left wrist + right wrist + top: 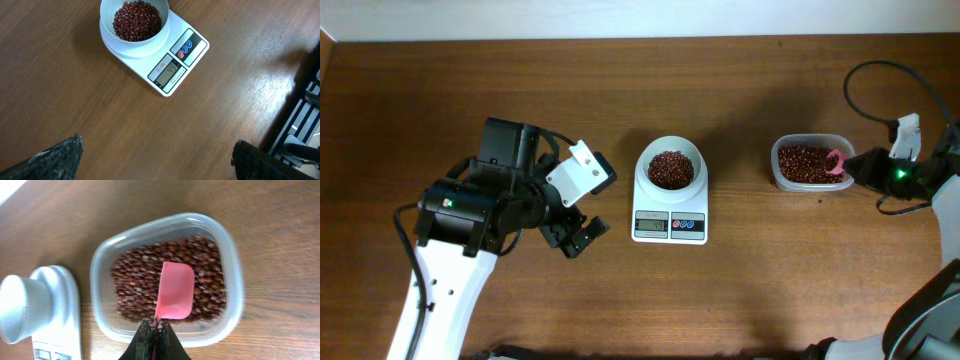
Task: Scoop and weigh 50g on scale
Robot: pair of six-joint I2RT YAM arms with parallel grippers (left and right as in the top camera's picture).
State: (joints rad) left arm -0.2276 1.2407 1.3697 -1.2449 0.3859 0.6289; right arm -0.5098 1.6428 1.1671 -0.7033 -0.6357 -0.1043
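A dark brown wooden table fills the view. The left arm reaches in from the near left, its end effector spread wide and empty, to the left of the scale. The right arm comes from the right edge. The scale sits mid-table, long axis running far to near, display toward the robot. Its bowl, at the far end, holds red-brown beans. The right end effector is clamped on a pink scoop lying over more beans in a clear tub.
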